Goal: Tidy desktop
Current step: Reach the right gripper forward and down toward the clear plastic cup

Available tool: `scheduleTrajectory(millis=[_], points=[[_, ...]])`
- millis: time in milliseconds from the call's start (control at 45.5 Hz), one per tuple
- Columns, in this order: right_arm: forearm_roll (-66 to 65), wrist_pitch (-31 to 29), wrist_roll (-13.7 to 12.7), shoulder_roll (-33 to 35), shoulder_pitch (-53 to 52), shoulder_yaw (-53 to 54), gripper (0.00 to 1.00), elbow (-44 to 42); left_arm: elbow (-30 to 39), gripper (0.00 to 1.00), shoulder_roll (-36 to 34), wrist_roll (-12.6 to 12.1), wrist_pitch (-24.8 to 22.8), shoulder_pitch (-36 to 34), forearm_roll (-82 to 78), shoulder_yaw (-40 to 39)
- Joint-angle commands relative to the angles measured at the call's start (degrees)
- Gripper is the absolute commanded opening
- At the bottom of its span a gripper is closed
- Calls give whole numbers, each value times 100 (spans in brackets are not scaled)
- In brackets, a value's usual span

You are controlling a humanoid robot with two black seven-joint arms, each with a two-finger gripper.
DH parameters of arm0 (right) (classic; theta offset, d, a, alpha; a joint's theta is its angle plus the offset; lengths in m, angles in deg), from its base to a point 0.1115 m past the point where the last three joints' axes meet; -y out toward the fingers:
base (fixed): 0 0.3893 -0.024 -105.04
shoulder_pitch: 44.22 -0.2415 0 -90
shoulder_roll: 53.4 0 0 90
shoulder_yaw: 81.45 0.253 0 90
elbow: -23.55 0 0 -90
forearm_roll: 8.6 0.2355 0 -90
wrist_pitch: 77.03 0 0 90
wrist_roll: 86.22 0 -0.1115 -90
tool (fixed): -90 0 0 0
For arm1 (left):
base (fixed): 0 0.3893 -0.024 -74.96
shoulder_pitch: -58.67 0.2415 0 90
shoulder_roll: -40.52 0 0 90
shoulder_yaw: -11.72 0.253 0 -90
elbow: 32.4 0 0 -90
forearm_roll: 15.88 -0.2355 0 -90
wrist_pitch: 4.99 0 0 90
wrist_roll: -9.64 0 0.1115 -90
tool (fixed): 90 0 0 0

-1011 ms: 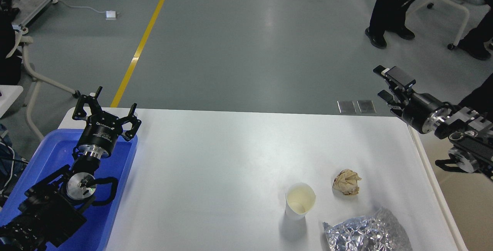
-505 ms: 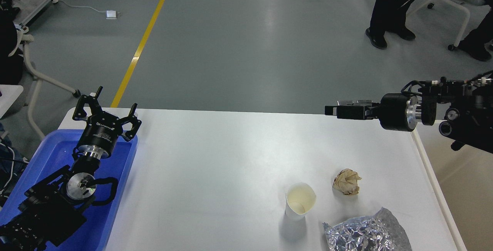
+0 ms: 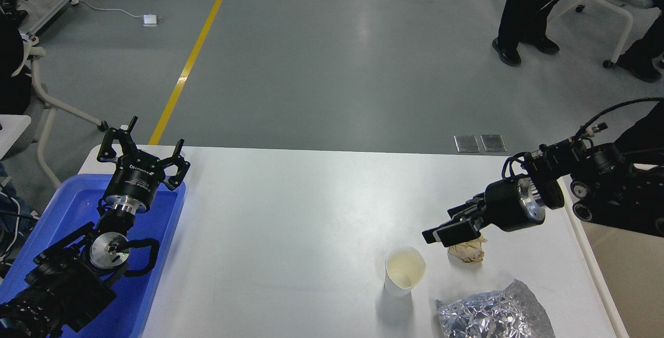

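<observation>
The white desktop (image 3: 290, 224) holds a white paper cup (image 3: 404, 270), a crumpled brown paper ball (image 3: 471, 251) and a crinkled silver foil bag (image 3: 493, 314), all at the front right. My right gripper (image 3: 450, 223) hangs high over the table near the paper ball, pointing left and down, with its fingers apart and nothing in them. My left gripper (image 3: 142, 147) is open and empty above the far end of the blue tray (image 3: 166, 213) at the left edge of the desktop.
The desktop's right edge (image 3: 581, 244) runs under my right arm. Beyond the table is grey floor with a yellow line (image 3: 192, 58). People's legs (image 3: 529, 11) and a chair (image 3: 617, 11) stand at the far right.
My right gripper has swung in from beyond the far right corner and come down somewhat, still high over the table. The left arm has not moved.
</observation>
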Motion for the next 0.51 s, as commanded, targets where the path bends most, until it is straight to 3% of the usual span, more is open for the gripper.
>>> scheduleTrajectory(millis=[0, 484], points=[[-24, 20, -4, -545, 332, -71, 99, -247, 0, 100, 0, 0, -1, 0, 2, 0], [20, 64, -56, -958, 1132, 175, 99, -1153, 0, 100, 0, 0, -1, 0, 2, 0]])
